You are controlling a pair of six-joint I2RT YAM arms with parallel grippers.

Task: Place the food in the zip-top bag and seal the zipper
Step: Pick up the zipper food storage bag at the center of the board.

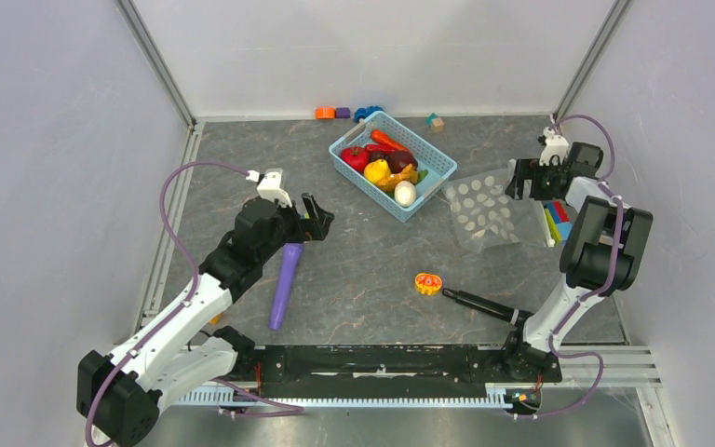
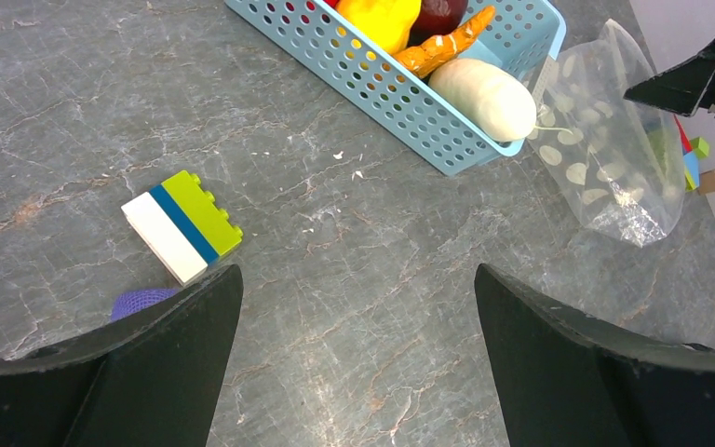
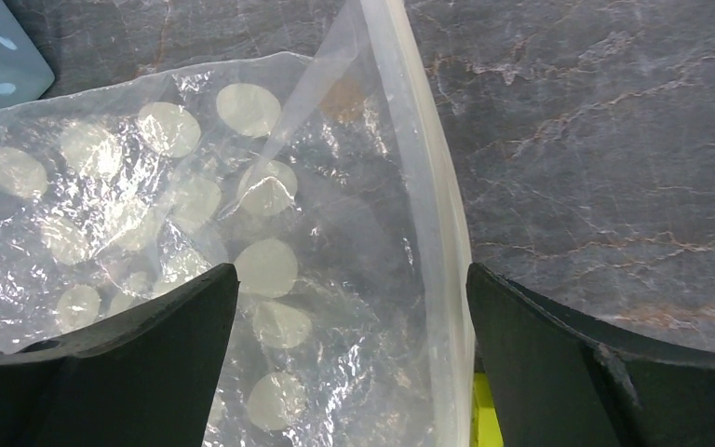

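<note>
Right gripper is spread wide with nothing in it, straddling the thin clear zipper strip of the clear polka-dot plastic bag. It's maybe touching, hard to tell. Left gripper gapes empty over the grey table. The plastic toy foods sit in the light-blue lattice basket beside the bag.

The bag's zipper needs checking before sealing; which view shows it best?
Right wrist: the zipper runs close and sharp. Top external shows the zip-top bag whole but no strip detail; left wrist, only a faint rim.
</note>
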